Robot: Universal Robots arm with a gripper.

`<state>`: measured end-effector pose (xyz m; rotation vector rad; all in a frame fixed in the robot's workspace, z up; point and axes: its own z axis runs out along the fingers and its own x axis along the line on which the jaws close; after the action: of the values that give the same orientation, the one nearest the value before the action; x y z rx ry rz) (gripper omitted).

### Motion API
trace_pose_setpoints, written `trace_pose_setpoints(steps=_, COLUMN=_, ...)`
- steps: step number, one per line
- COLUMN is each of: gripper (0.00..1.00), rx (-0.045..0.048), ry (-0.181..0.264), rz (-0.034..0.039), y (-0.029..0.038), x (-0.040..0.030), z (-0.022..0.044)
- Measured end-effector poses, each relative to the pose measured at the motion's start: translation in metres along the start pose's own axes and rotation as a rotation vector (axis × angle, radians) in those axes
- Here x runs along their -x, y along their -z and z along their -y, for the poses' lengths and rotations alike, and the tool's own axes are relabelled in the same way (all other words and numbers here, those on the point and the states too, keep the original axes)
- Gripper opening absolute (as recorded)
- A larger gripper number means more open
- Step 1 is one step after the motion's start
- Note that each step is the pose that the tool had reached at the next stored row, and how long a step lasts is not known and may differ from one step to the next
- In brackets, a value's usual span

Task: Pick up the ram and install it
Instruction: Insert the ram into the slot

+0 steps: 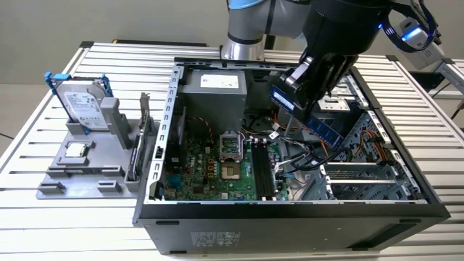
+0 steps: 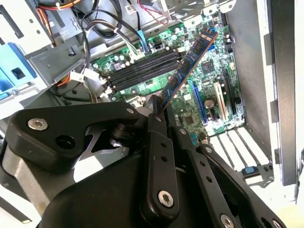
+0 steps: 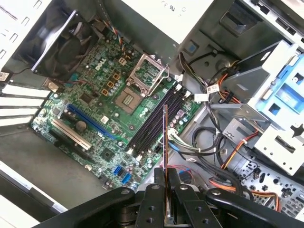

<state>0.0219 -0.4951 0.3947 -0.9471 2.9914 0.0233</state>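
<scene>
Exterior view: the gripper [image 1: 292, 93] is clamped on the middle of the ram [image 1: 323, 128], up in the air over the open computer case [image 1: 174, 109]. The stick's long axis slants down toward the exterior view's right.

Second wrist view: the ram [image 2: 187, 66] juts straight out from the fingertips [image 2: 155, 124], with one end over the motherboard [image 2: 187, 118].

First wrist view: the ram [image 3: 165, 137] is edge-on, a thin line running out from the pinched fingers and crossing the black memory slots [image 3: 152, 121] at an angle.
</scene>
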Motion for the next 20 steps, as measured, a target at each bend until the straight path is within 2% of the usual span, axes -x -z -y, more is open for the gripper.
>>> trace_pose_setpoints(steps=20, gripper=0.00, rx=-0.0010, ry=-0.121, rz=0.0016, y=0.0000, x=0.0000, z=0.0000)
